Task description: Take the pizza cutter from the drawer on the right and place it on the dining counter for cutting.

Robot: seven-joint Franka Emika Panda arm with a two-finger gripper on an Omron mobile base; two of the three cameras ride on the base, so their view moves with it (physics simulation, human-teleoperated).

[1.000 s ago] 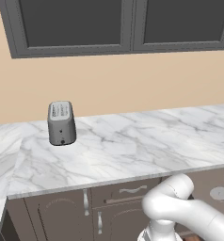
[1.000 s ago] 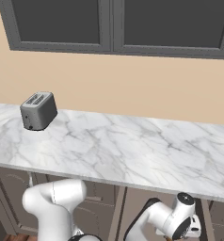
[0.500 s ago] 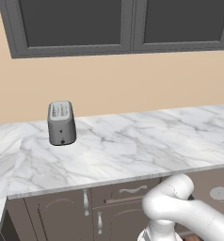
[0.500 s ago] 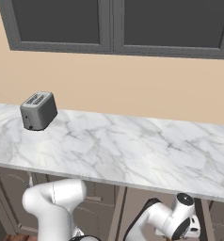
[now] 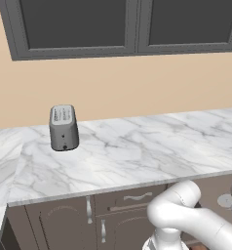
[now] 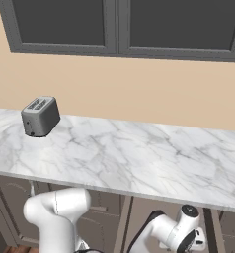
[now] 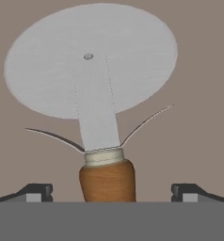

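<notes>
Through the hand view I see the cutter [image 7: 92,94] lying flat on the drawer [image 7: 198,70] floor, a smooth matte grey-brown plane; its wheel is a broad pale-grey disc with a small rivet near the centre, a flat grey shank runs from the rivet to a cream collar, and below that sits the rounded brown wooden handle; two thin curved guards spread sideways from the collar. My hand [image 7: 111,193] is apart: the two dark fingertips [image 7: 36,192] stand well clear on either side of the handle, touching nothing.

From the left base view the arm bends low under the worktop [image 5: 137,151], and a small grey disc at the far right edge, below the worktop lip, may be the cutter, though it is too small for me to be sure; in the right base view the wrist hangs low beneath the worktop, with the fingers too dark and small to read.

The worktop is white marble with soft grey veins; a boxy brushed-grey toaster [image 5: 64,128] stands on it toward the left; under it run grey-brown cabinets [image 5: 103,219] with curved silver pulls; behind, a plain tan wall and dark grey framed panels [image 5: 123,24] above.
</notes>
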